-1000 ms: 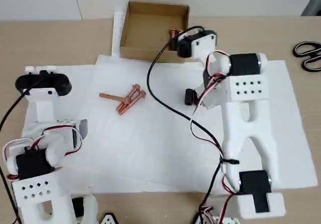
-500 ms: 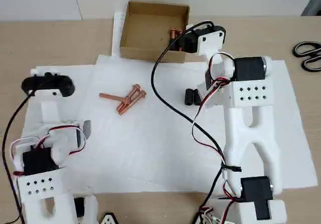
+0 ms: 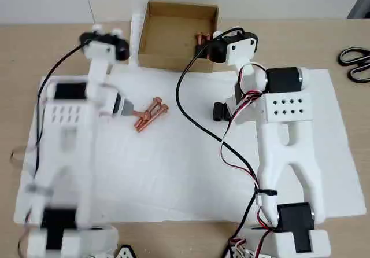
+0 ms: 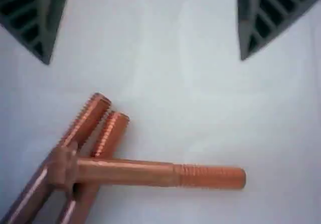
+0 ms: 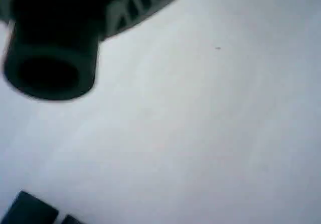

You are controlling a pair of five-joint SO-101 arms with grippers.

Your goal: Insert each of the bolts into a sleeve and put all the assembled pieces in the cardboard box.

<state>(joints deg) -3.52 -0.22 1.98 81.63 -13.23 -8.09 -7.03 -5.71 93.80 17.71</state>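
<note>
The tan table [image 3: 34, 44] carries a white sheet [image 3: 173, 177].

The left arm [image 3: 66, 125] has changed most. A second ago it sat folded at the sheet's 8 o'clock corner. It has since swung up the 9 o'clock side and bent in over the bolts [image 3: 151, 112].

The right arm [image 3: 286, 125], along the 3 o'clock side, has shifted only slightly.

The cardboard box [image 3: 151, 35] sits where it was, at the sheet's 12 o'clock edge. Two copper pieces [image 3: 200, 38] lie against its inner wall at 3 o'clock. Whether they are sleeved cannot be told. The scissors [image 3: 355, 56] rest on the table at 2 o'clock.

The left gripper [image 4: 145, 57] hangs spread wide above the sheet, its dark fingers [image 4: 35, 18] far apart, holding and touching nothing. Below it lie three loose bolts. Two lie side by side and the third lies across them. They sit at about 10 o'clock from the sheet's middle, as before.

The black sleeve [image 3: 218, 111] is unmoved at 1 o'clock from the middle, right beside the right gripper [image 3: 227, 109]. Whether that gripper pinches it cannot be told.
</note>
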